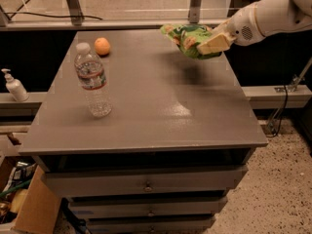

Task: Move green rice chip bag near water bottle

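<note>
The green rice chip bag [186,38] is held in the air above the table's far right part, with its shadow on the top below it. My gripper [210,44] comes in from the right on a white arm and is shut on the bag's right side. The water bottle [92,81] stands upright at the left of the grey table [161,111], clear with a white cap and a white-red label. The bag is well to the right of the bottle and farther back.
An orange [102,46] lies at the table's far left, behind the bottle. A small white pump bottle [13,86] stands on a ledge left of the table. Drawers [146,184] sit under the top. A cardboard box [29,208] is on the floor at the lower left.
</note>
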`<act>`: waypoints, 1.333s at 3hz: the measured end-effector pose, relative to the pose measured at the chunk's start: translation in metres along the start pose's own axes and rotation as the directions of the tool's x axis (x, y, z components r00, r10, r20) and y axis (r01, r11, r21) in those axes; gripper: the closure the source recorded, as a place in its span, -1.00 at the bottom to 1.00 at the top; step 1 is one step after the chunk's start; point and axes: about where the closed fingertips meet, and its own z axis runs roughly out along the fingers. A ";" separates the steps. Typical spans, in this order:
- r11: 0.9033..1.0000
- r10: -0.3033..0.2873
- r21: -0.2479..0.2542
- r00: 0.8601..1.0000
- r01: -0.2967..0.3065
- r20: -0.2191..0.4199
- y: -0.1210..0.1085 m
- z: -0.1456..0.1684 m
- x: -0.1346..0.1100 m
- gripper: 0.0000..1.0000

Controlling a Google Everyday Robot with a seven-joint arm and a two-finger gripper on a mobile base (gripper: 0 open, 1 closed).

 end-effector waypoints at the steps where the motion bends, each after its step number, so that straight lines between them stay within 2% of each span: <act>1: 0.988 -0.105 -0.110 0.994 0.108 0.031 0.052 -0.004 -0.017 1.00; 2: 0.988 -0.105 -0.110 0.994 0.108 0.031 0.052 -0.004 -0.017 1.00; 3: 0.983 -0.115 -0.136 0.992 0.121 0.048 0.056 0.001 -0.022 1.00; 4: 0.968 -0.152 -0.189 0.985 0.166 0.085 0.087 0.006 -0.033 1.00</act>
